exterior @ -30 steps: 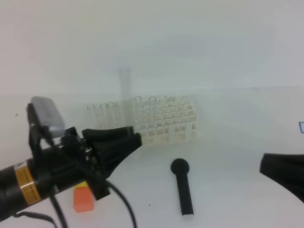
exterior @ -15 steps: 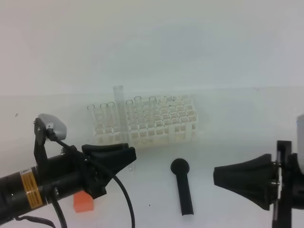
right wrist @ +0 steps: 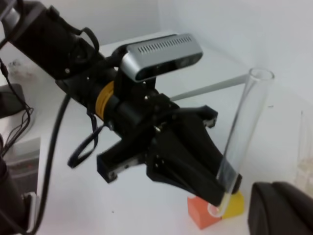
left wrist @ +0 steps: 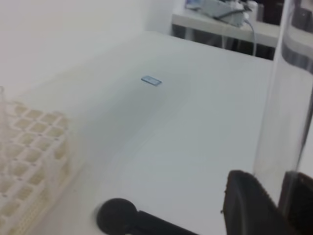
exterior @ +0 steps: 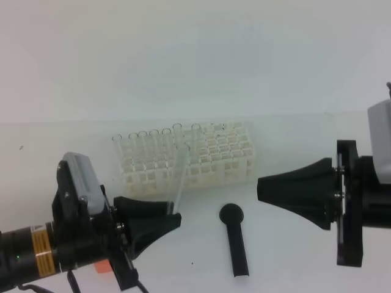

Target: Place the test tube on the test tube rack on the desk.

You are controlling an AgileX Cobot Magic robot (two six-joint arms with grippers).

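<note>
Test tube rack (exterior: 195, 155) apparently holds tubes along its back.

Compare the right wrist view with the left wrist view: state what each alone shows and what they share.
Only the right wrist view shows the left gripper from outside, gripping the test tube near its lower end, plus the orange block and yellow block.

Only the left wrist view shows the black tool and a small blue tag.

Both show the test tube, the test tube rack and the white desk.
</note>
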